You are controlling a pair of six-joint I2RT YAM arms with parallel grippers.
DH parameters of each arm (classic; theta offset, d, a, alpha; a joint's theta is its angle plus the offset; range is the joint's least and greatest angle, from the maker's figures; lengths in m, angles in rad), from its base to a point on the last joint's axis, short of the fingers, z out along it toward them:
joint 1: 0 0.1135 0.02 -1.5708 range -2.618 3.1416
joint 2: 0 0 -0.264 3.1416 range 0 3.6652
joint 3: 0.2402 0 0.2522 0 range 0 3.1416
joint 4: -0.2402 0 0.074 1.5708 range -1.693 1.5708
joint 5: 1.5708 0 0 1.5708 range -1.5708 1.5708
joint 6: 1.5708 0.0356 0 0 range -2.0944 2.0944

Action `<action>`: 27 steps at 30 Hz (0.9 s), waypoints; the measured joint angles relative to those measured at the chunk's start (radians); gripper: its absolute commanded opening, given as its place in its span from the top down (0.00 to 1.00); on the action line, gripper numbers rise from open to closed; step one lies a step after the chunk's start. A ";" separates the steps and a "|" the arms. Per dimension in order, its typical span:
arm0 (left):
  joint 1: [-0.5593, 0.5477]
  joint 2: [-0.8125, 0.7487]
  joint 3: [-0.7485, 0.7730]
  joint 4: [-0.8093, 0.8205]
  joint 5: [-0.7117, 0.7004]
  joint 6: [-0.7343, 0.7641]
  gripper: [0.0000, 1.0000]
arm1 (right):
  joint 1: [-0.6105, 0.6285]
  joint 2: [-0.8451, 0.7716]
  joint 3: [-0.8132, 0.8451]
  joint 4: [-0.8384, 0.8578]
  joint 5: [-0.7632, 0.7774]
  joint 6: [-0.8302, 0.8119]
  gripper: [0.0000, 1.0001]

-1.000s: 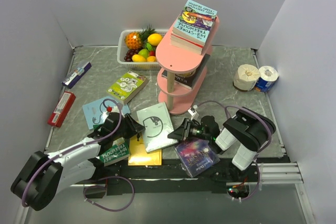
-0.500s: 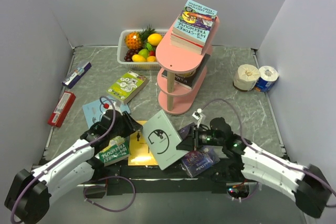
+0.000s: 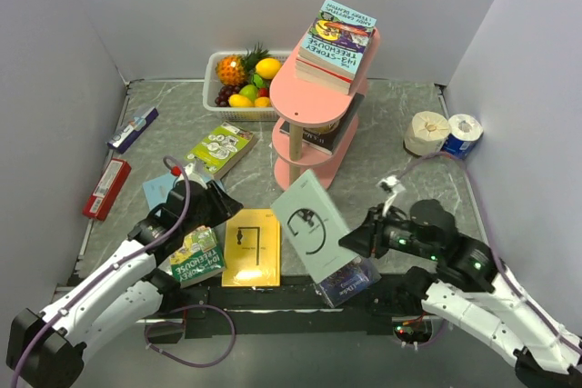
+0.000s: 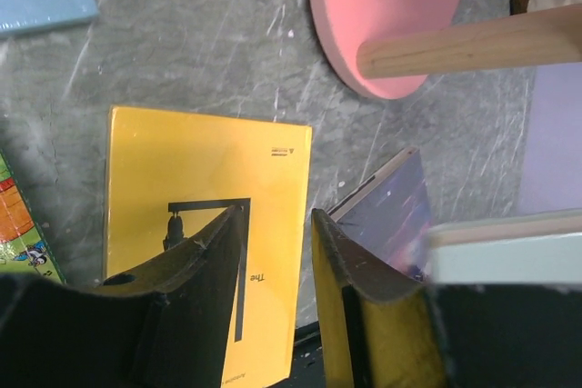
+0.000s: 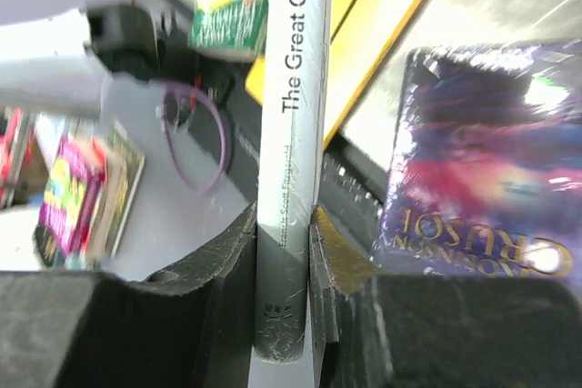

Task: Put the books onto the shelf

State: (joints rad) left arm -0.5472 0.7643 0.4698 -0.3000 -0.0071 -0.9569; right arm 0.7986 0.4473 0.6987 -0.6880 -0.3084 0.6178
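Observation:
My right gripper (image 3: pixel 361 243) (image 5: pixel 284 215) is shut on the spine of a grey book (image 3: pixel 314 224) (image 5: pixel 291 124), which hangs tilted above the table's front. Under it lie a yellow book (image 3: pixel 252 247) (image 4: pixel 200 179) and a dark purple book (image 3: pixel 350 281) (image 5: pixel 482 170). My left gripper (image 3: pixel 214 203) (image 4: pixel 277 215) hovers open over the yellow book with nothing between its fingers. A green Treehouse book (image 3: pixel 195 256), another green book (image 3: pixel 218 147) and a light-blue one (image 3: pixel 153 190) lie at the left. The pink shelf (image 3: pixel 314 93) (image 4: pixel 391 6) carries a stack of books (image 3: pixel 336 38) on top.
A white fruit basket (image 3: pixel 218 65) stands behind the shelf. Two paper rolls (image 3: pixel 427 134) sit at the right wall. A red packet (image 3: pixel 106 188) and a blue-white carton (image 3: pixel 134 127) lie along the left edge. The black front rail (image 3: pixel 300 293) runs below the books.
The right gripper has lifted the grey book off the table and carried it right. The left gripper has drawn back from it, and the yellow book now shows in full.

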 measured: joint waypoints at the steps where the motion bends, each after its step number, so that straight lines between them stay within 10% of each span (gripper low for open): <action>1: 0.000 -0.004 0.007 -0.005 -0.003 0.002 0.58 | 0.000 -0.021 0.023 -0.021 0.032 0.005 1.00; 17: 0.001 0.014 0.058 -0.021 -0.011 0.021 0.57 | 0.000 -0.232 0.118 -0.118 0.505 0.178 1.00; 27: 0.001 0.060 0.070 0.003 -0.009 0.021 0.57 | 0.000 -0.371 0.017 0.114 0.686 0.239 1.00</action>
State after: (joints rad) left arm -0.5461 0.8238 0.5400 -0.2966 -0.0158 -0.9363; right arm 0.7986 0.0761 0.7155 -0.5735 0.3771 0.8566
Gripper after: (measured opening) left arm 0.427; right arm 0.295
